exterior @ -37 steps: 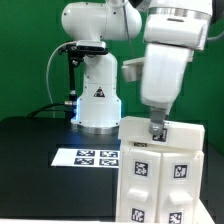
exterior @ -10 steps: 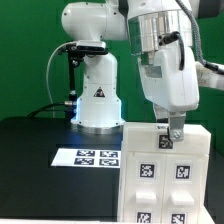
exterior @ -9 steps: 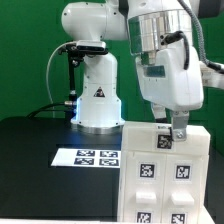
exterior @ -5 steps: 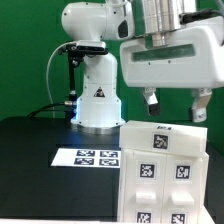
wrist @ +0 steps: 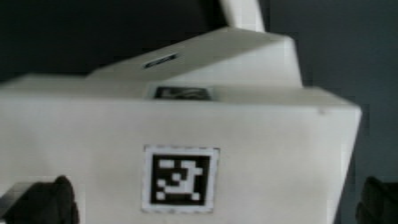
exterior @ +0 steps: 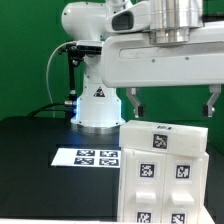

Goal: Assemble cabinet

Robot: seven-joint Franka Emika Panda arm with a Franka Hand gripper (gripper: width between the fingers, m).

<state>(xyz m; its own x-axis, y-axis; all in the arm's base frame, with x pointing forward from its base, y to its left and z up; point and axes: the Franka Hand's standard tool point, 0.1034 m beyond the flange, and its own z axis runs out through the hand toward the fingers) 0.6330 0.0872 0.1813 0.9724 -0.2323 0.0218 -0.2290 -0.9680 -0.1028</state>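
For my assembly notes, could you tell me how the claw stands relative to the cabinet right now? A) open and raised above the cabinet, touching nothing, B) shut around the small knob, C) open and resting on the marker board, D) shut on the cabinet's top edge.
A: in the exterior view the claw hangs with its fingers spread wide, above the cabinet with a gap between.

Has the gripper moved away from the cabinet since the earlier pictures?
Yes. The gripper has risen off the cabinet top, jaws open, now level with the fixed robot base behind.
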